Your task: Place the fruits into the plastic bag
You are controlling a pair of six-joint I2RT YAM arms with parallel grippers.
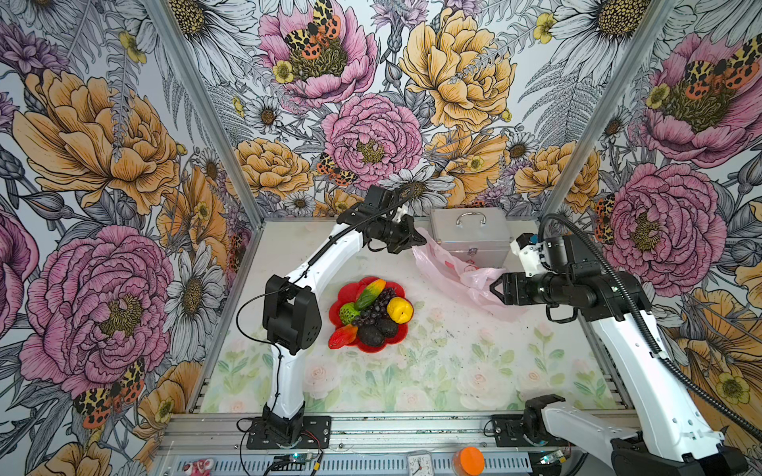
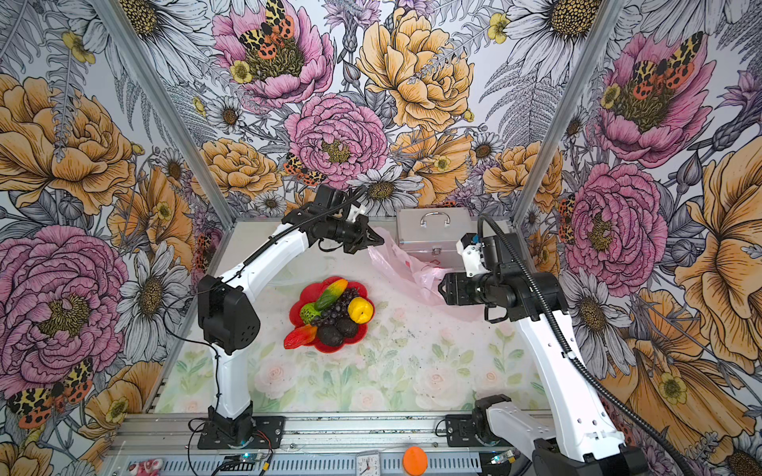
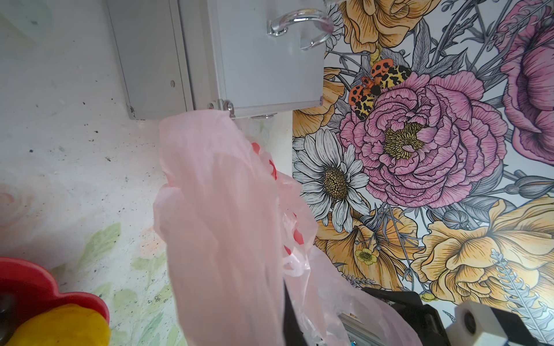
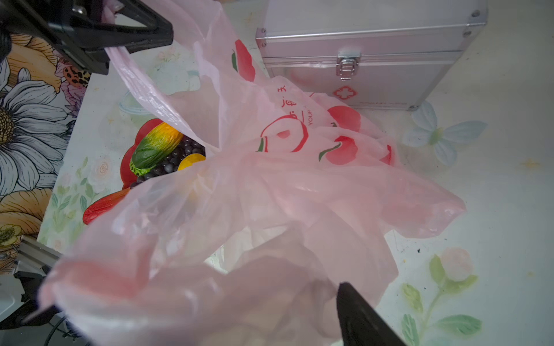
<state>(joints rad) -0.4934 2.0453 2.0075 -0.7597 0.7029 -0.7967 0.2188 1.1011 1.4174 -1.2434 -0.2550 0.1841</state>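
pink plastic bag (image 1: 447,268) in clamped left claw (image 1: 423,239)

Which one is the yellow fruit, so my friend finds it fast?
Find the red flower-shaped plate in the middle of the table. On its edge toward the right arm, beside the dark grapes, sits the yellow fruit: the only round, all-yellow one.

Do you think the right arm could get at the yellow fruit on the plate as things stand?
Probably yes: the right pincer is open, the yellow fruit sits uncovered at the edge of the plate facing it, and only part of the bag hangs between. The bag at its tips might snag.
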